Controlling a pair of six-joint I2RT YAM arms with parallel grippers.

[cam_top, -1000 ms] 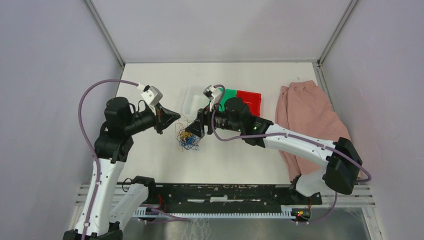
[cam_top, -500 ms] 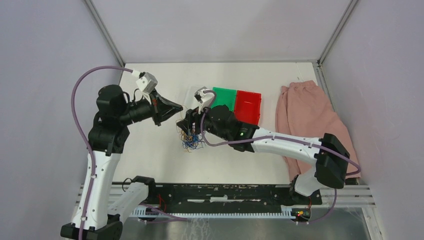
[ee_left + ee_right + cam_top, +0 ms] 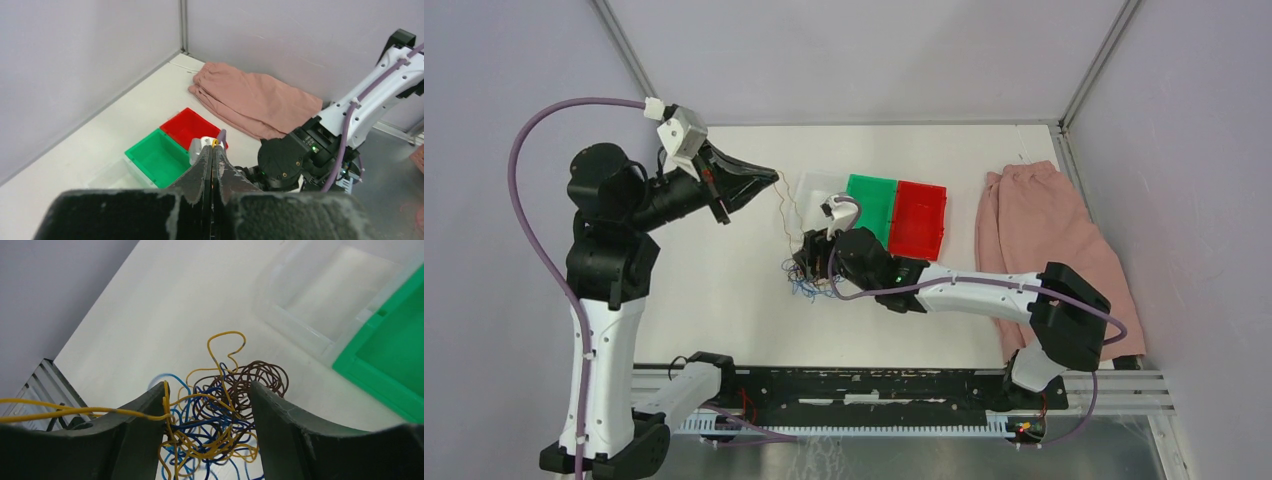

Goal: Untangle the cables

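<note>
The cables are a curly tangle (image 3: 808, 280) of blue, dark brown and yellow strands on the white table. In the right wrist view the tangle (image 3: 225, 415) lies between the fingers of my right gripper (image 3: 208, 387), whose jaws stand apart around it. In the top view my right gripper (image 3: 809, 262) is low over the tangle. My left gripper (image 3: 770, 180) is raised to the back left, shut on one yellow strand (image 3: 786, 215) that stretches down to the tangle. That strand shows at the left fingertips (image 3: 215, 143) and runs off left in the right wrist view (image 3: 50, 410).
A clear tray (image 3: 816, 190), a green bin (image 3: 872, 198) and a red bin (image 3: 922, 215) stand in a row just behind the tangle. A folded pink cloth (image 3: 1044, 230) lies at the right side. Grey walls enclose the table.
My left gripper has risen, drawing the yellow strand out of the tangle. My right gripper has moved lower, staying at the tangle.
</note>
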